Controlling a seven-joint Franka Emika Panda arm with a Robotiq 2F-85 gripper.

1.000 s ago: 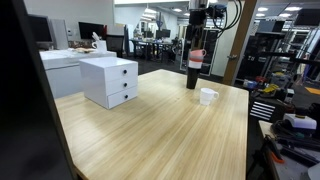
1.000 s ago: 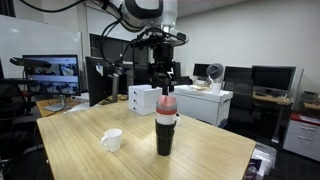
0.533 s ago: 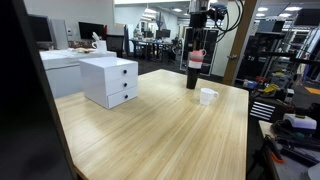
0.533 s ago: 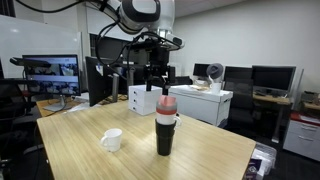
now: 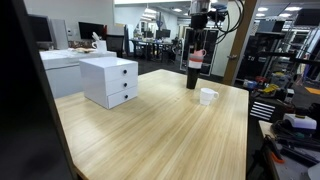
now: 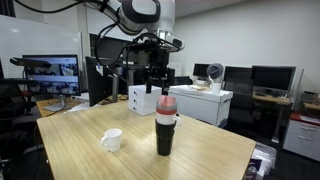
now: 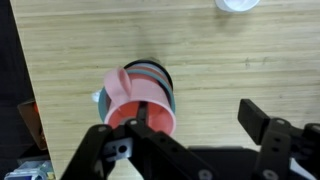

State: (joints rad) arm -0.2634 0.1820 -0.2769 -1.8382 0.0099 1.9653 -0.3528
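1. Position of the stack: a pink cup (image 6: 166, 103) tops other nested cups in a dark tumbler (image 6: 165, 135). The tumbler stands upright on the wooden desk (image 6: 205, 158), near its far edge in an exterior view (image 5: 192, 76).
2. State of the jaws: spread wide, holding nothing. In the second exterior view one finger hangs above the pink cup, just clear of its rim, and the other off to its left. In the wrist view one finger (image 7: 141, 122) lies over the cup's opening (image 7: 140, 98) and the other finger (image 7: 256, 116) stands well outside it.
3. Surroundings: a white mug (image 6: 112, 139) rests on the desk near the stack. A white drawer unit (image 5: 110, 80) stands well apart from both.
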